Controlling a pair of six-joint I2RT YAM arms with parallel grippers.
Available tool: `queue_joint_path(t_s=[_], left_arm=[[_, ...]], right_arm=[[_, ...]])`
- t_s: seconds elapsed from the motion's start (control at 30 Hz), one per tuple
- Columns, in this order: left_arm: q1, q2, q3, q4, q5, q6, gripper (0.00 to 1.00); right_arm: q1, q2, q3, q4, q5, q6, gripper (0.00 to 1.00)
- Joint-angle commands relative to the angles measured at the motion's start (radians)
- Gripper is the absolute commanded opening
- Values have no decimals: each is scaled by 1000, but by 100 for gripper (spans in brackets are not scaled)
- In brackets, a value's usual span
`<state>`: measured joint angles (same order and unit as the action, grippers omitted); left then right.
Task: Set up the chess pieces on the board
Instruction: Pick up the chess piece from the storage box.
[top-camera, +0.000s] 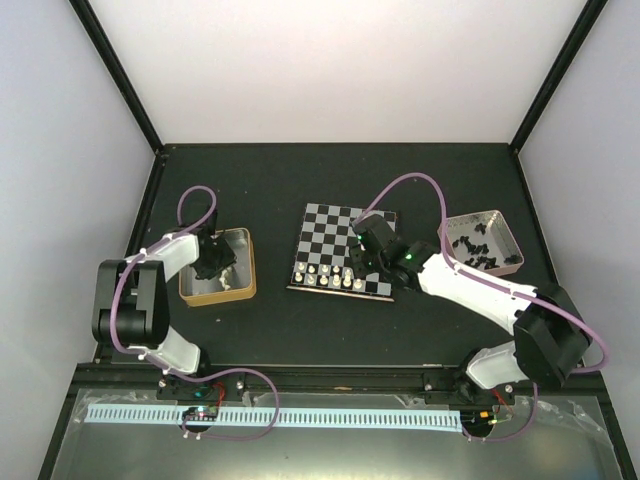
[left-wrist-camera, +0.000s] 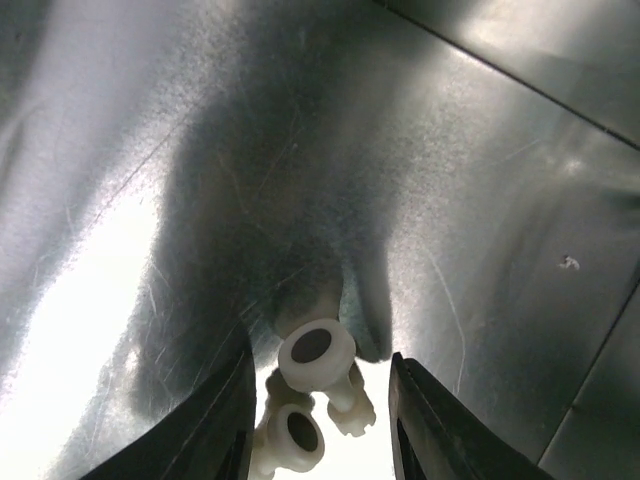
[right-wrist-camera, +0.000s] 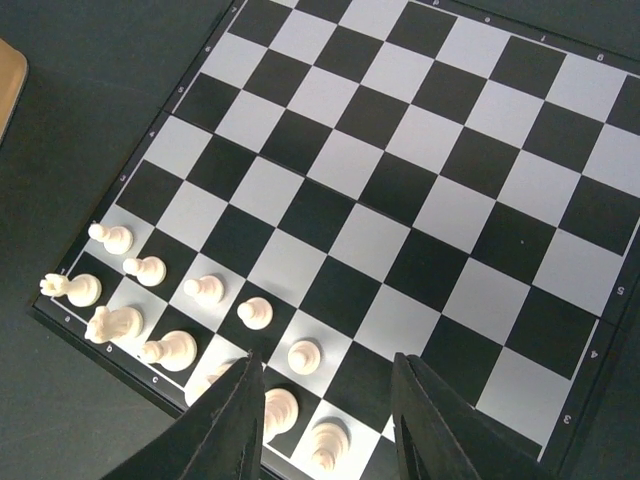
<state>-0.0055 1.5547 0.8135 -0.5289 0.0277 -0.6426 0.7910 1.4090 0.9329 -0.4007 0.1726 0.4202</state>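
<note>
While the left gripper (left-wrist-camera: 320, 352) sits inside the gold tin (top-camera: 248, 268), its jaws stand open and grip nothing. A white chess piece (left-wrist-camera: 316, 348) lies on its side directly between them, hollow base toward the camera, long axis toward 12 o'clock. A second white piece (left-wrist-camera: 290, 433) lies at 7 o'clock of it, apparently touching. The left arm is therefore nearer. The right gripper (right-wrist-camera: 325, 365), open and empty, hovers over the board (top-camera: 335, 228) near its middle.

Gold-sided tin (top-camera: 247, 264) and pinkish tin (top-camera: 475, 219) sit well apart on a black table (top-camera: 330, 335).
</note>
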Motion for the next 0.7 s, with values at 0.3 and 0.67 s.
queue_joint_path(t_s=[0.3, 0.67], left_arm=[[9, 87, 81, -13, -25, 45, 16], [9, -21, 44, 30, 95, 30, 11]], right_arm=[[-6, 13, 40, 30, 4, -14, 36], [-8, 6, 51, 104, -45, -8, 36]])
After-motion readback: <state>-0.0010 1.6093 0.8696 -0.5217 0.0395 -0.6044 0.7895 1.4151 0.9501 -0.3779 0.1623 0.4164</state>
